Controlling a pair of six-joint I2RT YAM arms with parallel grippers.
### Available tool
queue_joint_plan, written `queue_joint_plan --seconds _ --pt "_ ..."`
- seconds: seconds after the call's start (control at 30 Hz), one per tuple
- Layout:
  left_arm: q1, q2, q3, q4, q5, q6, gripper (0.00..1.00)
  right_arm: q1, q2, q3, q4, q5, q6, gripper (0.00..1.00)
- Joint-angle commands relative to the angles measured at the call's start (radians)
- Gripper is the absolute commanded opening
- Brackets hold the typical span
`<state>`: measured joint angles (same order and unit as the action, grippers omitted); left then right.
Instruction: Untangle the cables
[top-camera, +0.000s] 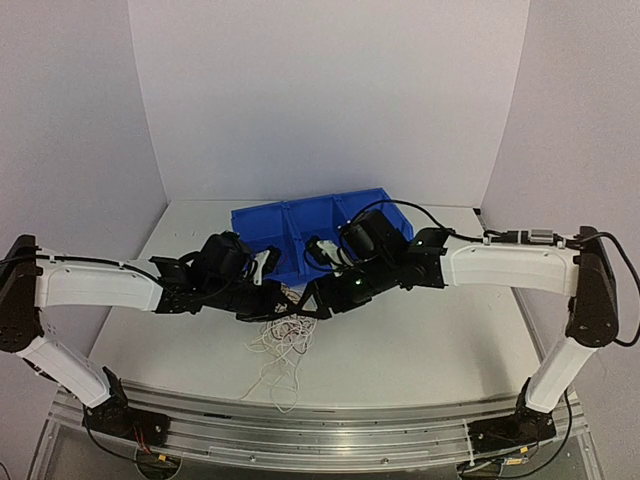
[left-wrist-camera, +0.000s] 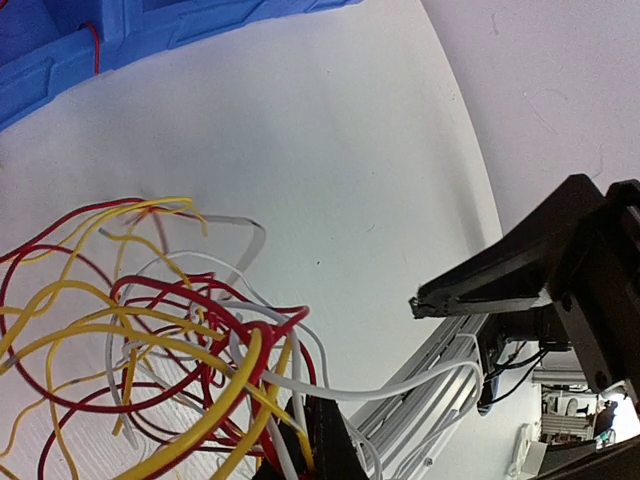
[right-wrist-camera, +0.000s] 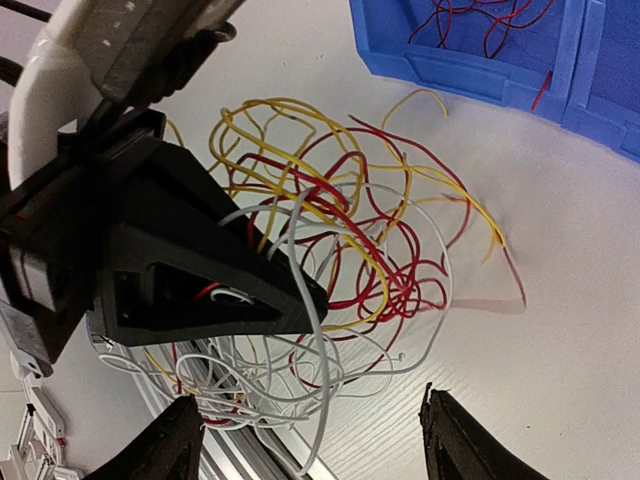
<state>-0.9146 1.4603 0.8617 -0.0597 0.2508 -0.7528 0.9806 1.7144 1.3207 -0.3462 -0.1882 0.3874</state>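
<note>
Left jaws tight on tangled cables (right-wrist-camera: 400, 290)

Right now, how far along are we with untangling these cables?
Done: a few red cables lie in the blue bin. In hand: the left claw is shut on the tangle of yellow, red and white cables on the table; the right claw hangs open near it, holding nothing. Left: nearly everything, since the three colours are knotted together in one heap.
</note>
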Motion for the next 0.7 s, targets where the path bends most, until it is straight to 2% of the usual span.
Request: queue_joint_plan --seconds 0.0,0.23,0.27,0.3,0.33,0.37,0.43,0.5,0.67 --pt "-0.02 0.05 0.08 0.038 0.013 0.032 0.0 0.004 -0.06 -0.024 0.017 0.03 0.013 0.61" --pt "-0.024 0.022 0.07 0.05 0.005 0.034 0.0 0.004 -0.017 -0.011 0.016 0.024 0.034 0.43" --pt "-0.024 0.018 0.066 0.05 0.003 0.035 0.0 0.004 -0.011 -0.007 0.016 0.026 0.038 0.37" --pt "-0.024 0.012 0.062 0.048 -0.002 0.035 0.0 0.004 -0.008 -0.003 0.016 0.032 0.04 0.27" --pt "-0.023 0.008 0.059 0.042 -0.012 0.034 0.0 0.004 -0.009 -0.002 0.016 0.05 0.044 0.12" --pt "-0.023 0.007 0.059 0.025 -0.028 0.032 0.0 0.003 -0.015 -0.006 0.016 0.089 0.051 0.01" --pt "-0.024 0.006 0.067 -0.036 -0.095 0.023 0.0 0.004 -0.045 -0.021 0.009 0.182 0.057 0.0" --pt "-0.023 0.0 0.072 -0.108 -0.164 0.007 0.0 0.004 -0.079 -0.03 -0.04 0.351 0.072 0.0" --pt "-0.021 -0.028 0.072 -0.267 -0.332 -0.048 0.0 -0.028 -0.142 -0.003 -0.306 0.818 0.127 0.0"
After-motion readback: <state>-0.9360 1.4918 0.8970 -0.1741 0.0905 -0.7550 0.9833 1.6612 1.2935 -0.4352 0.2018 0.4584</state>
